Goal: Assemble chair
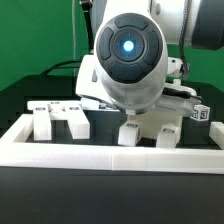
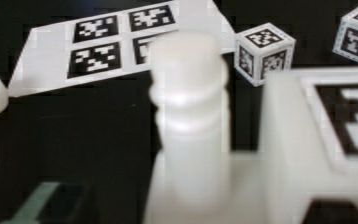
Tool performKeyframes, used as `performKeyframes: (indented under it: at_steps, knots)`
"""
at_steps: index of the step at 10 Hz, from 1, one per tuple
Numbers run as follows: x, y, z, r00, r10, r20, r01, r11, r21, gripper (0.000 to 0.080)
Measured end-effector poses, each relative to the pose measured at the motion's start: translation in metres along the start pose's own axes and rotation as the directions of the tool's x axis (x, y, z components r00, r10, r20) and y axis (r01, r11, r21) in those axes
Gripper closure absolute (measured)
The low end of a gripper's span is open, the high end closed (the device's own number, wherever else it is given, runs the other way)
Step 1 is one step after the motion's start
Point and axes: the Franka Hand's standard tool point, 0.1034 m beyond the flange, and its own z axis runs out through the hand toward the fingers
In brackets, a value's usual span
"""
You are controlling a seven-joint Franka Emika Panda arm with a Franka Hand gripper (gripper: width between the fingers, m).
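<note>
In the wrist view a thick round white chair leg (image 2: pixel 190 110) stands close up between my gripper's (image 2: pixel 194 205) jaws. One dark fingertip (image 2: pixel 39 200) shows with a black gap between it and the leg, so the jaws stand apart. A white chair slab with a tag (image 2: pixel 327 120) lies right beside the leg. A small tagged cube-like part (image 2: pixel 265 55) and another tagged part (image 2: pixel 357 35) lie beyond. In the exterior view the wrist (image 1: pixel 130 50) hangs low over white chair parts (image 1: pixel 140 130) and hides the fingers.
The marker board (image 2: pixel 123 45) lies flat beyond the leg. A long white border rail (image 1: pixel 110 152) runs along the front. More white parts (image 1: pixel 55 115) stand at the exterior view's left, and a tagged cube (image 1: pixel 198 113) at its right.
</note>
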Motion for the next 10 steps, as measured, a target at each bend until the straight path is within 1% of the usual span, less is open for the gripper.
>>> performKeyframes:
  at_steps: [1, 2, 3, 4, 5, 6, 7, 9, 10]
  knots:
    - [0.0, 0.001, -0.001, 1.0, 0.0, -0.002, 0.0, 1.0, 0.002, 0.0182]
    - [0.0, 0.002, -0.004, 1.0, 0.0, -0.009, 0.0, 1.0, 0.004, 0.0156]
    - [0.004, 0.004, -0.01, 0.999, -0.004, -0.04, 0.004, 1.0, 0.001, 0.0156]
    - [0.013, 0.006, -0.017, 0.995, -0.024, -0.095, 0.024, 1.0, -0.001, 0.015]
    - [0.02, 0.01, -0.021, 0.991, -0.04, -0.129, 0.041, 0.999, 0.005, 0.015]
    - [0.021, 0.018, -0.021, 0.992, -0.034, -0.121, 0.036, 0.999, 0.014, 0.015]
    - [0.019, 0.021, -0.028, 0.992, -0.034, -0.119, 0.036, 0.999, 0.016, 0.015]
    - [0.006, 0.022, -0.04, 0.991, -0.036, -0.132, 0.036, 0.999, -0.006, 0.015]
    - [0.005, 0.023, -0.039, 0.991, -0.033, -0.133, 0.033, 0.999, -0.002, 0.015]
